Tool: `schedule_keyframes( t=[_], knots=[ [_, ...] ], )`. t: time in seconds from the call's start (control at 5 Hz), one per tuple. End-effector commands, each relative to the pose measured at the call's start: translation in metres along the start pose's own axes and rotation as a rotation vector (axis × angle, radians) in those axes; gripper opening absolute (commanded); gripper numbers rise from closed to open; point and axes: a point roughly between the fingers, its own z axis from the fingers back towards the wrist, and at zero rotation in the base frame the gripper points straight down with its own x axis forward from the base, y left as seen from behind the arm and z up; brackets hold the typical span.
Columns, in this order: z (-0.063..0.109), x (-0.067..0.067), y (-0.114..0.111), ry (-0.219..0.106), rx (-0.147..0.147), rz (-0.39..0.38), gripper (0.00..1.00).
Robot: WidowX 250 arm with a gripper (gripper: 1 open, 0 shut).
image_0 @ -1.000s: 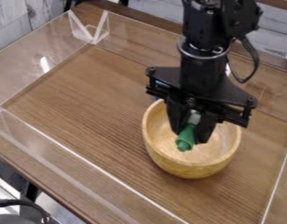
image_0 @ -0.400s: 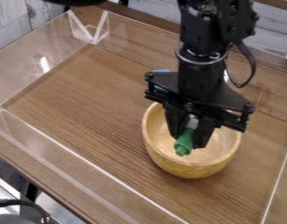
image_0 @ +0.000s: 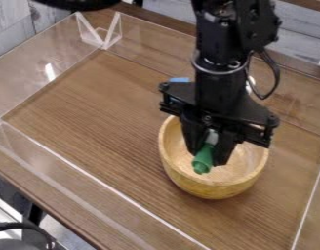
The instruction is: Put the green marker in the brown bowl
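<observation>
Camera view – fingers pinching green marker, barrel mostly hidden, inside brown bowl.

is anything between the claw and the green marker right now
Nothing: in the camera view the claw is shut on the green marker, gripping it directly, its green end hanging inside the brown bowl.

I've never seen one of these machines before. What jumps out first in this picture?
The tall black robot arm stands out first, reaching straight down at the right of the wooden table. Its gripper is shut on a green marker, whose green end hangs inside the brown bowl directly beneath it. Clear plastic walls fence the table's edges.
</observation>
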Motion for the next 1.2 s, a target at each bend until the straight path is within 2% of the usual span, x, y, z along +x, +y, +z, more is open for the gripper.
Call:
schedule_keyframes(
  t=[0.0, 1.0],
  knots=[
    [0.0071, 0.0067, 0.0011, -0.043, -0.018, 0.010, 0.00],
    [-0.0016, 0.0106, 0.0025, -0.058, -0.028, 0.008, 0.00]
  ],
)
